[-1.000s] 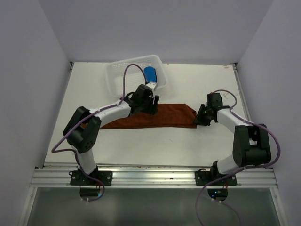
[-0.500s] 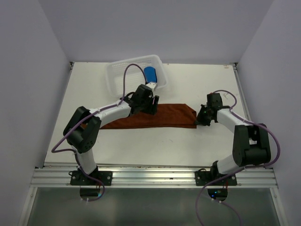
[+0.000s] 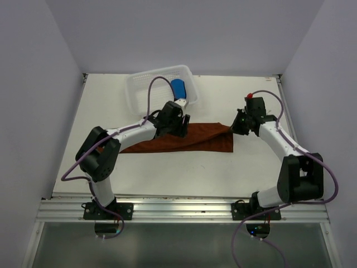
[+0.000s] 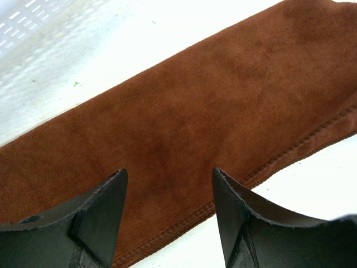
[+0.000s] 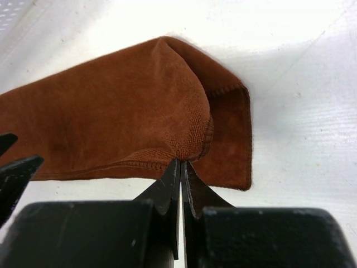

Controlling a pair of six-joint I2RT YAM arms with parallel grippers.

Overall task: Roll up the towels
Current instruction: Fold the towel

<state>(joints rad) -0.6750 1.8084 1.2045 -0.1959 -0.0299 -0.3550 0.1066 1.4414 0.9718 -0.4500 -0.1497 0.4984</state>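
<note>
Just behind rust-brown towel, white basket with blue towel.

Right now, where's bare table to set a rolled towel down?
Widest: the strip of table between the rust-brown towel and the near edge. Also right of the basket, beyond the right gripper. Crowded: mid-table, where the left gripper hovers over the towel beside the basket holding the blue towel.
</note>
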